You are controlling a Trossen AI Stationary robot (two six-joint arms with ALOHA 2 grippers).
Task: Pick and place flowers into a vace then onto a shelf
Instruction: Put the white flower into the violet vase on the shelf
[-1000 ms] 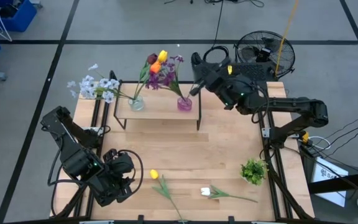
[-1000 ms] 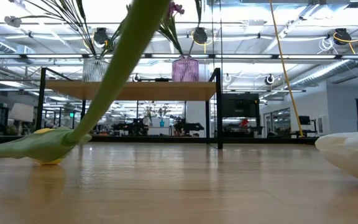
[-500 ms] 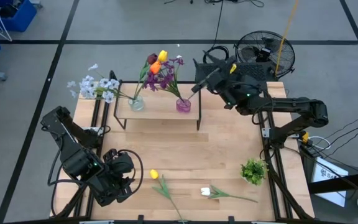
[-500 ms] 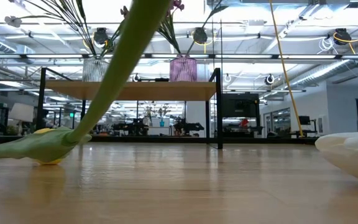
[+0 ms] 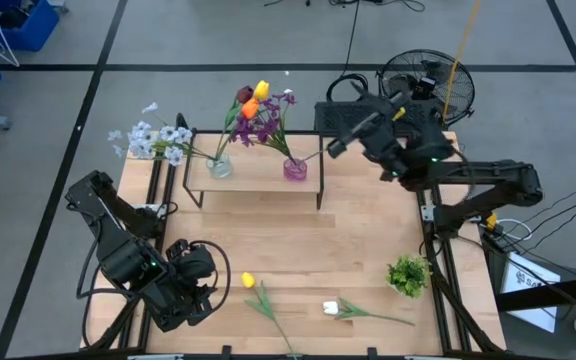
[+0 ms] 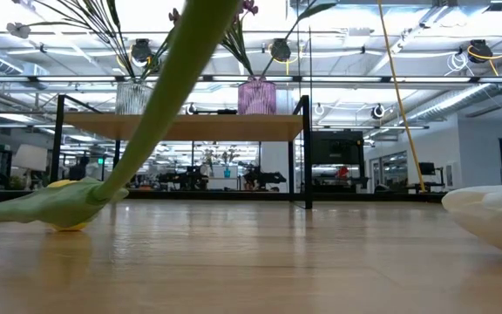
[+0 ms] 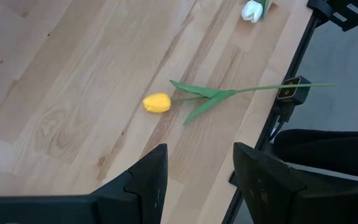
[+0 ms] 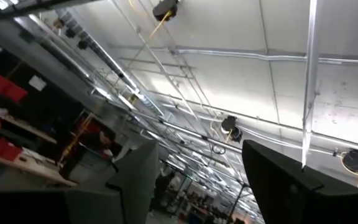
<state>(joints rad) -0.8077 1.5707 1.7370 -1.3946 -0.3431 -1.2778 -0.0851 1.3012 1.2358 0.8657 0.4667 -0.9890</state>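
Now the right gripper (image 5: 330,127), fingers apart and empty, hangs beside the pink glass vase (image 5: 296,168) on the light-wood shelf (image 5: 258,176); the left gripper (image 7: 197,180) waits open near the yellow tulip (image 7: 157,102)

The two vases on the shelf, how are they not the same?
The left vase is clear glass; the right vase is pink. The clear vase holds red, orange and yellow tulips, while the pink vase holds purple flowers. Both stand upright on the shelf.

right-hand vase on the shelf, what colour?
Pink vase, translucent; clearest in the low view.
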